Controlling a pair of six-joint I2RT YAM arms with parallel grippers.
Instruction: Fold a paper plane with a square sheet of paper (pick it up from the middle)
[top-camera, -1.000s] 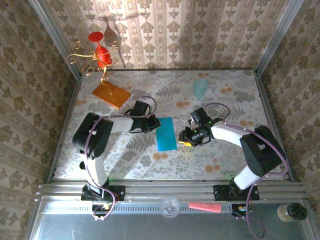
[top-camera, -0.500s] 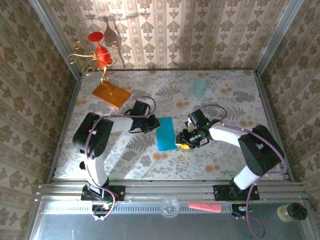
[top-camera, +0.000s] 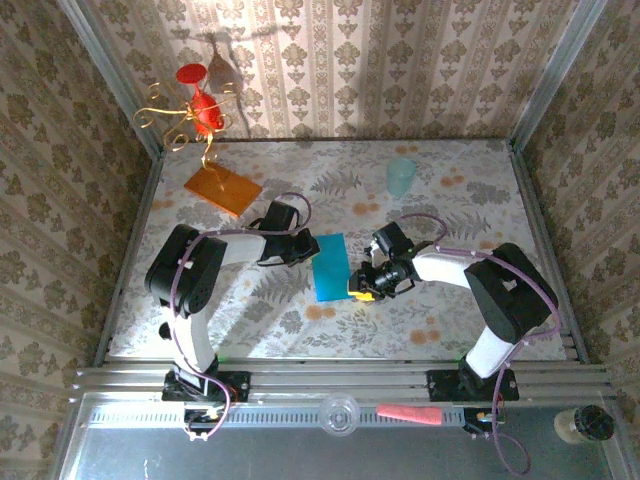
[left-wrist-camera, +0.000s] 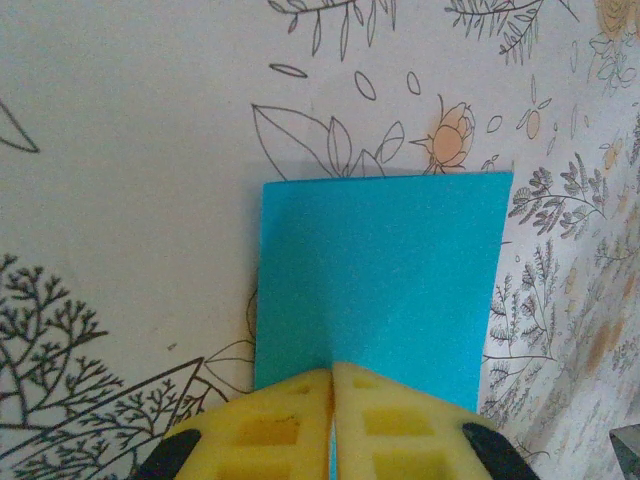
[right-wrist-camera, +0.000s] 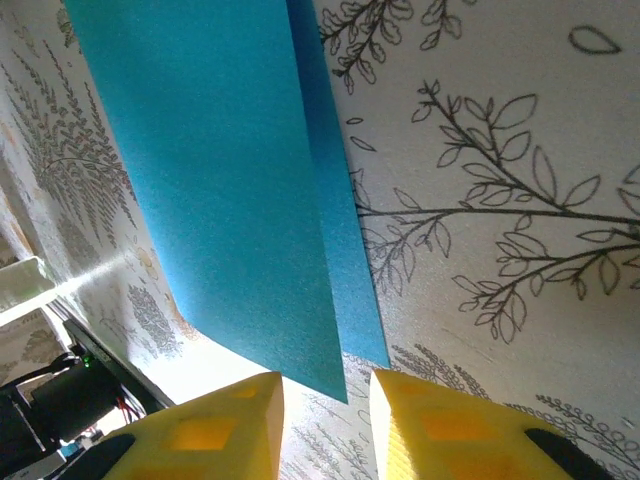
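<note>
Locate the square sheet of paper (top-camera: 332, 266) at the centre of the floral table (top-camera: 430, 320), between the two arms. You see it as a plain teal-blue rectangle, longer than it is wide, resting on the tabletop. In the right wrist view the sheet (right-wrist-camera: 220, 170) shows two layers: a lighter upper layer, and a darker strip of the lower layer exposed along one long edge.

The left gripper (top-camera: 305, 250) sits at the sheet's left long edge. In the left wrist view its yellow fingers (left-wrist-camera: 280, 420) are almost together, over the near edge of the sheet (left-wrist-camera: 380, 270).

The right gripper (top-camera: 361, 287) sits at the sheet's near right corner. Its fingers (right-wrist-camera: 215, 425) stand apart, with the corner of the sheet in the gap between them, unclamped.
</note>
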